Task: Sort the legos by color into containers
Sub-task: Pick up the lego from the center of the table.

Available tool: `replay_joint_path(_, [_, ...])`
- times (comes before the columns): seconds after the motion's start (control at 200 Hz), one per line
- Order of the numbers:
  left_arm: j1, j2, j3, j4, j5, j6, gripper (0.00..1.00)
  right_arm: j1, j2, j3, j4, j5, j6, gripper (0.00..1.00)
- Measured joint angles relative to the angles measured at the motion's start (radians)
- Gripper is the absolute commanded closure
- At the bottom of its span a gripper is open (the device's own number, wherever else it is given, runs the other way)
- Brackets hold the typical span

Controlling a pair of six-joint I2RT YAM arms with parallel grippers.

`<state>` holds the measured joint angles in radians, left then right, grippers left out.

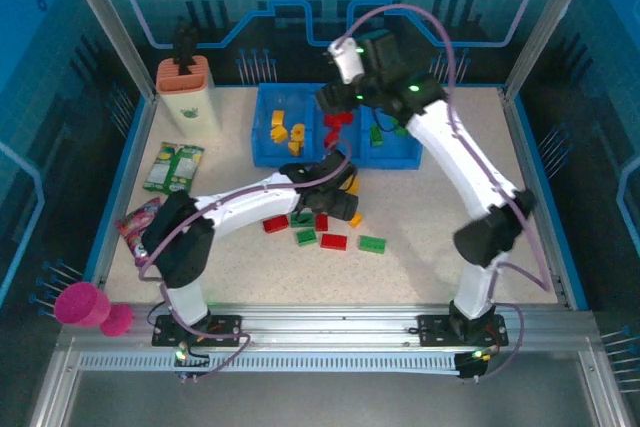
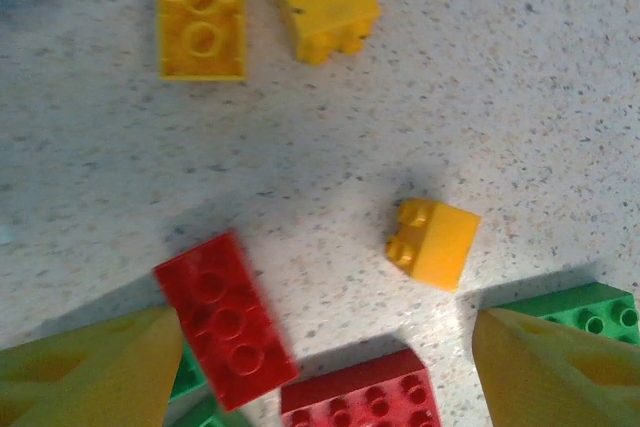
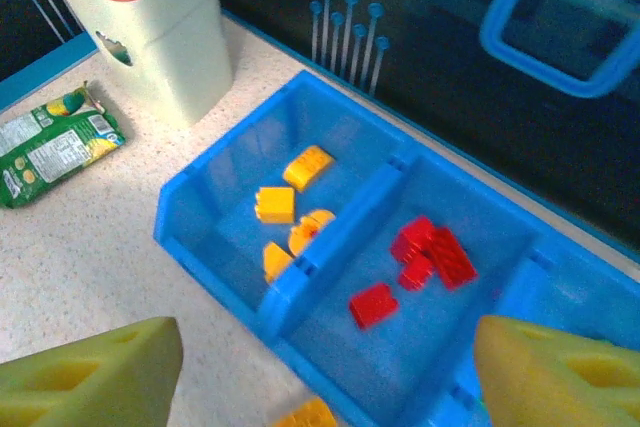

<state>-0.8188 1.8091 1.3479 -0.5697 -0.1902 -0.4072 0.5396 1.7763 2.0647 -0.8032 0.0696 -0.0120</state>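
- Loose legos (image 1: 334,241): red, green and yellow, scattered on the worktop (image 1: 430,267) just in front of the tray.
- Left pincer (image 2: 328,332): released, fingers spread low over red bricks (image 2: 225,317), with a yellow brick (image 2: 435,242) beside them; grasping nothing.
- Tray (image 1: 268,159): yellow legos (image 3: 275,204) in the left compartment, red legos (image 3: 432,247) in the middle, green legos (image 1: 377,133) in the right.
- Right pincer (image 3: 328,332): released, empty, above the tray.
- Holder (image 3: 160,37): upright, beyond the tray's left end.

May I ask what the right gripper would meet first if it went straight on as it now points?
The right gripper would probably reach the blue tray first, at the left compartment with yellow bricks; depth is unclear.
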Motion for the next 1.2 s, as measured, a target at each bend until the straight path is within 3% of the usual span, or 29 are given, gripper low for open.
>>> replay_joint_path(0.195, [-0.051, 0.080, 0.068, -0.002, 0.000, 0.024, 0.26, -0.013, -0.327, -0.277, -0.079, 0.074, 0.035, 0.16])
replay_joint_path(0.375, [-0.074, 0.164, 0.132, -0.009, -0.006, 0.057, 0.31, -0.025, -0.471, -0.435, -0.135, 0.112, 0.051, 0.15])
replay_joint_path(0.6, [-0.074, 0.252, 0.214, -0.055, -0.016, 0.074, 0.36, -0.043, -0.523, -0.526, -0.158, 0.125, 0.068, 0.13])
replay_joint_path(1.006, [-0.074, 0.340, 0.277, -0.118, -0.026, 0.064, 0.48, -0.093, -0.529, -0.535, -0.152, 0.095, 0.052, 0.10])
replay_joint_path(1.201, [-0.074, 0.354, 0.277, -0.133, -0.023, 0.043, 0.61, -0.111, -0.525, -0.536, -0.138, 0.079, 0.044, 0.09])
